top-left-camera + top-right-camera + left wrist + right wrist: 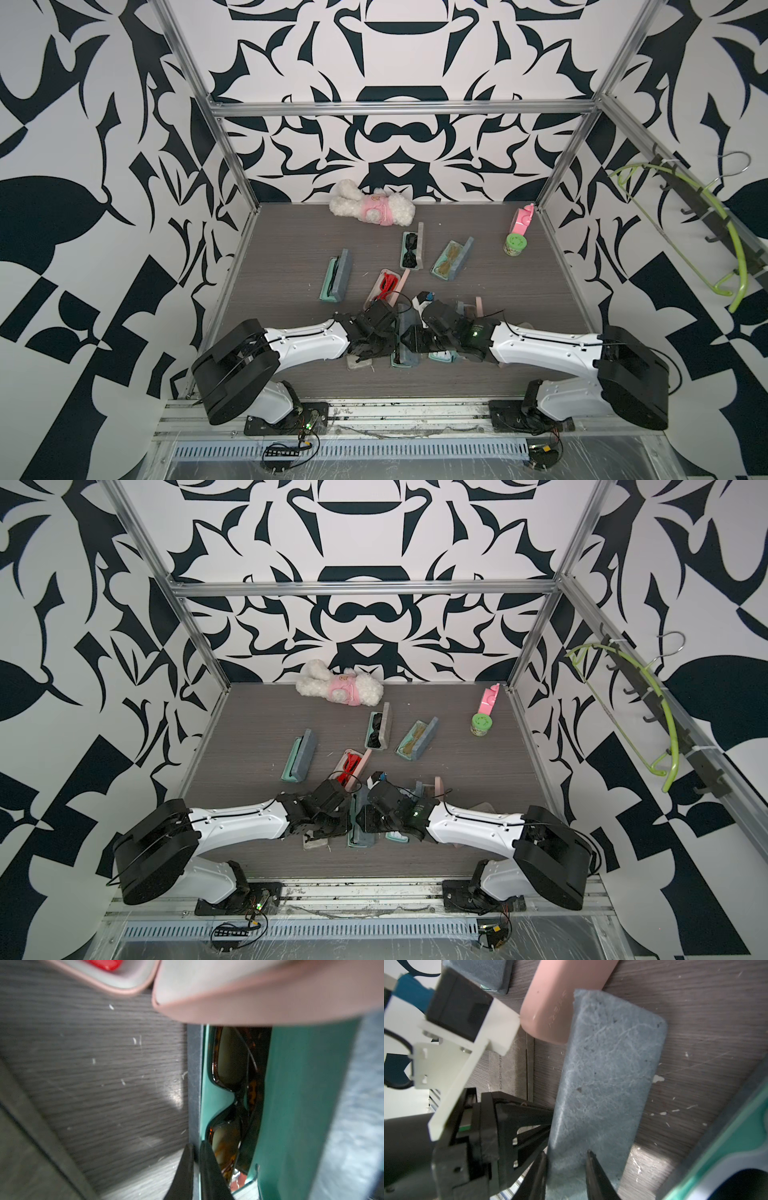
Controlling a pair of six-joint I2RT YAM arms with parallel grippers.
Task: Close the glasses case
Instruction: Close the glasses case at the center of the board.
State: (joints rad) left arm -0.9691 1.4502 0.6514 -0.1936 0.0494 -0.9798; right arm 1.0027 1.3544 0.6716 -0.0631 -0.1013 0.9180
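Observation:
The glasses case (402,360) is grey-blue felt with a teal lining (301,1095) and lies at the front centre, between both arms. Tortoiseshell glasses (230,1059) rest inside. Its lid (608,1074) stands partly raised. My left gripper (197,1153) is shut on the thin front wall of the case's base. My right gripper (566,1159) holds the lid's long free edge, one finger at the rim and one on the outer felt. In both top views the fingertips of the left gripper (392,334) and the right gripper (362,817) are hidden by the wrists.
A pink case (384,286) with red glasses touches the far end. Other open cases (336,280) (411,251) (451,259) lie farther back. More cases (359,362) (442,355) sit under the arms. A plush toy (372,205), jar (514,244) and pink tape dispenser (523,220) stand behind.

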